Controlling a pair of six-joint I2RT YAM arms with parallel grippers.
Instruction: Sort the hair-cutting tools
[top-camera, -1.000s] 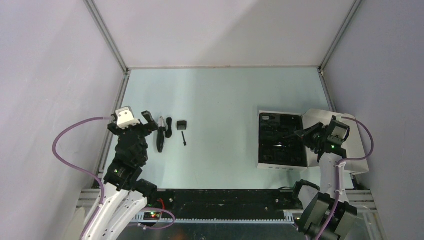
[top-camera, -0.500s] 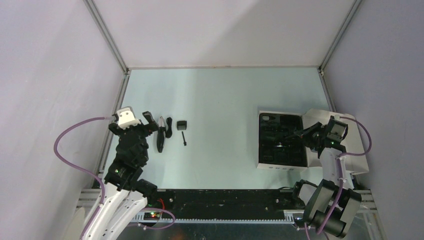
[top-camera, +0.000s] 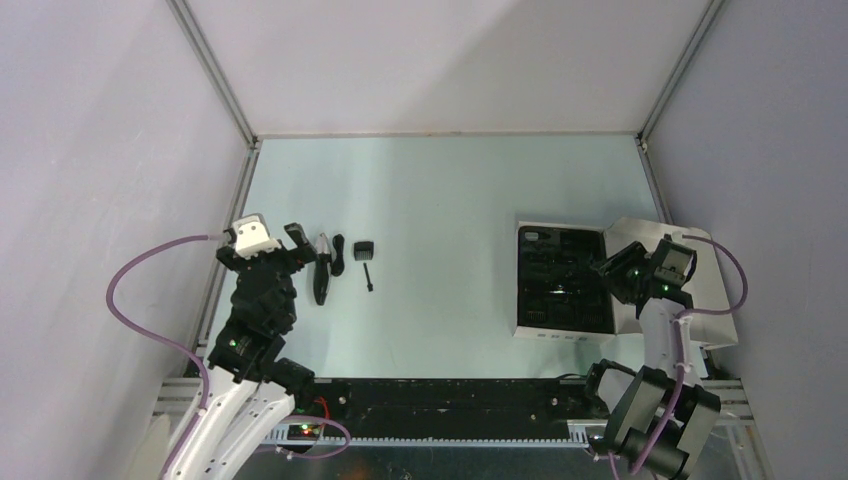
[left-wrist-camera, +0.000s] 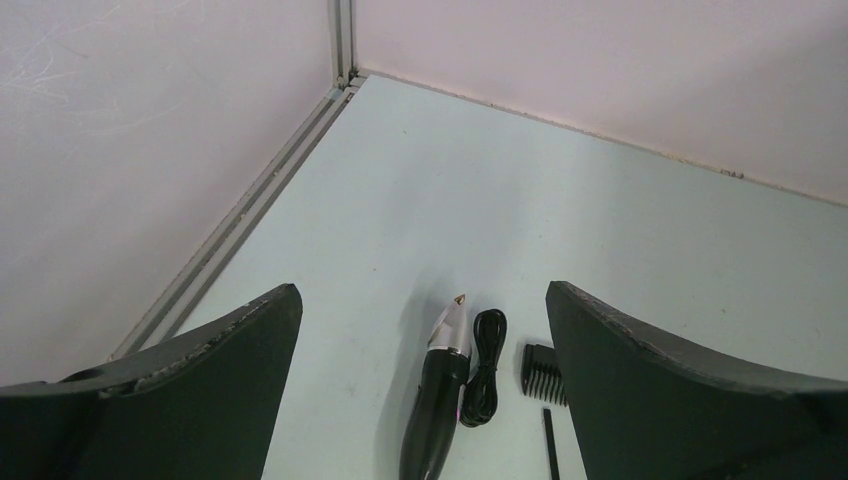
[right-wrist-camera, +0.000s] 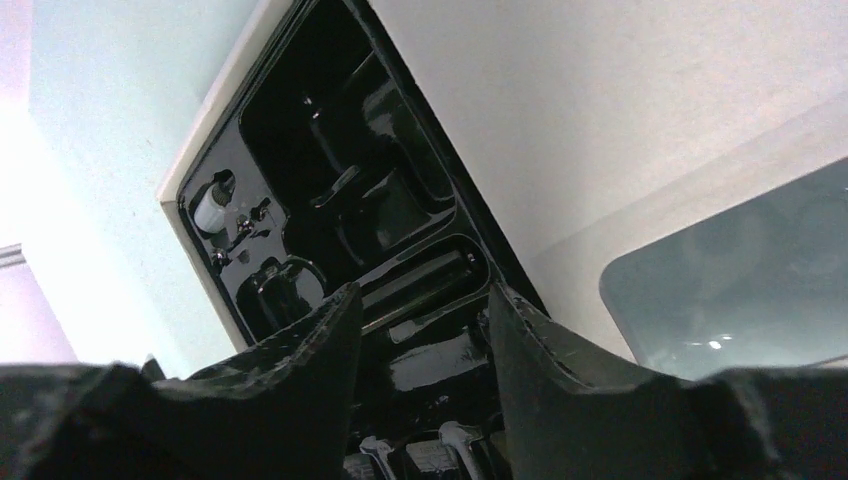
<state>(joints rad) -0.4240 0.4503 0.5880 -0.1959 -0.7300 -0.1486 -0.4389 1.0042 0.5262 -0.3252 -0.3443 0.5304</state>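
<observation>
The hair-cutting tools lie in a row at the left of the table: a black clipper body (top-camera: 321, 272) (left-wrist-camera: 437, 405) with a silvery tip, a coiled black cord (top-camera: 339, 255) (left-wrist-camera: 485, 368), a small comb attachment (top-camera: 363, 248) (left-wrist-camera: 541, 370) and a thin stick brush (top-camera: 369, 277) (left-wrist-camera: 550, 455). My left gripper (top-camera: 282, 252) (left-wrist-camera: 422, 300) hangs wide open just left of and above the clipper, holding nothing. My right gripper (top-camera: 612, 272) (right-wrist-camera: 423, 300) is open over the right side of the box's black insert (top-camera: 563, 285) (right-wrist-camera: 330, 180), with nothing between its fingers.
The flat white box (top-camera: 520, 295) lies at the right with its lid (top-camera: 705, 320) (right-wrist-camera: 560, 130) folded open further right, under my right arm. Enclosure walls and metal rails (top-camera: 228, 250) border the table on the left, back and right.
My right gripper's jaws have parted, and it has barely moved over the right side of the insert. The left arm and the tools have not moved.
</observation>
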